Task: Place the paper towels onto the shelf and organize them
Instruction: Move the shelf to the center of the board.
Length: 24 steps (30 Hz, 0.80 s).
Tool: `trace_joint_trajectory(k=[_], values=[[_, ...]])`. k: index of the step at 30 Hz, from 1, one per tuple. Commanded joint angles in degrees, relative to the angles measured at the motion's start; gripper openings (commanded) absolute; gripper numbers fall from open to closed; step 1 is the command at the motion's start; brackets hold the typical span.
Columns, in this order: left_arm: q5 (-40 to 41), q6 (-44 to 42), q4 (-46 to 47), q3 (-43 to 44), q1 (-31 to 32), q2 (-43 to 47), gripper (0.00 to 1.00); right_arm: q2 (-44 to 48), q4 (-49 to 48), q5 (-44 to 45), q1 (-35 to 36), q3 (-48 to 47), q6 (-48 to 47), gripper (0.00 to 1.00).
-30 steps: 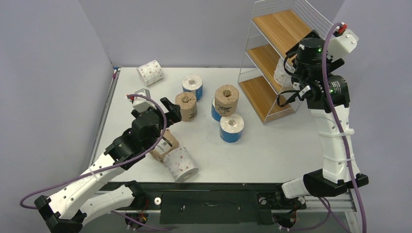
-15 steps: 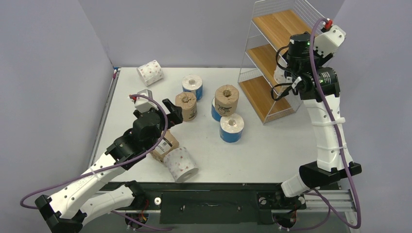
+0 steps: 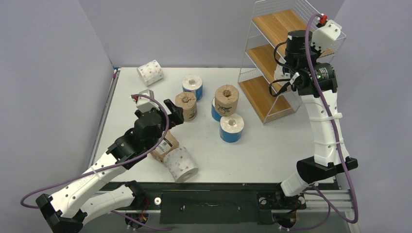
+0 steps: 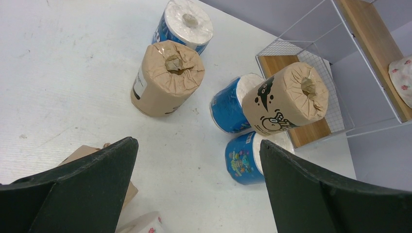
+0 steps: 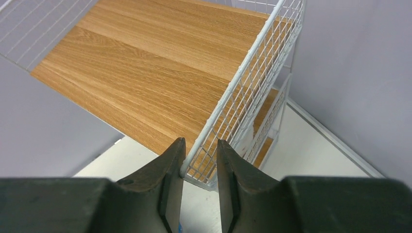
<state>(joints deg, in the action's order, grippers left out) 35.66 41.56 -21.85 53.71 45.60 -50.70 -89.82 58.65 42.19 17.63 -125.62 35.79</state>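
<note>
Several paper towels stand on the table: a brown roll [image 3: 186, 106] [image 4: 167, 77], a blue roll [image 3: 192, 86], a blue roll [image 3: 232, 127] [image 4: 245, 158], and a printed brown roll [image 3: 227, 98] [image 4: 286, 97] on top of another blue one. A white dotted roll [image 3: 280, 73] sits on the middle board of the shelf [image 3: 272, 29]. My left gripper [image 4: 197, 143] [image 3: 173, 109] hangs wide open and empty just left of the brown roll. My right gripper [image 5: 200, 141] is above the shelf's top board [image 5: 165, 73], its jaws closing on the shelf's wire edge.
A white dotted roll [image 3: 149, 72] lies at the far left of the table. Another dotted roll [image 3: 180, 164] and a brown roll [image 3: 165, 144] lie near the front, beside my left arm. The shelf's wire mesh side [image 5: 248, 92] is between my right fingers.
My right arm has turned a little, and its jaws have narrowed. The left arm has barely moved.
</note>
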Motion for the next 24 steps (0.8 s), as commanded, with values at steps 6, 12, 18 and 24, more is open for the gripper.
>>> trace_joint_trajectory(k=[6, 12, 18, 24], values=[[-0.89, 0.29, 1.73, 0.54, -0.08, -1.02, 0.96, -1.29, 1.52, -1.33, 1.0, -3.23, -3.94, 0.0], [-1.56, 0.08, 2.4, 1.5, -0.14, -2.97, 0.96, -0.19, 0.26, -4.53, 2.43, -2.14, -7.93, 0.0], [-1.55, -0.17, 3.14, 2.22, -0.14, -4.33, 0.96, 1.47, -1.01, -6.39, 4.86, -0.77, -11.26, 0.0], [-0.54, -1.59, 4.07, 3.85, -0.35, -6.06, 0.96, 2.42, -0.41, -7.04, 5.48, -0.27, -11.01, 0.0]])
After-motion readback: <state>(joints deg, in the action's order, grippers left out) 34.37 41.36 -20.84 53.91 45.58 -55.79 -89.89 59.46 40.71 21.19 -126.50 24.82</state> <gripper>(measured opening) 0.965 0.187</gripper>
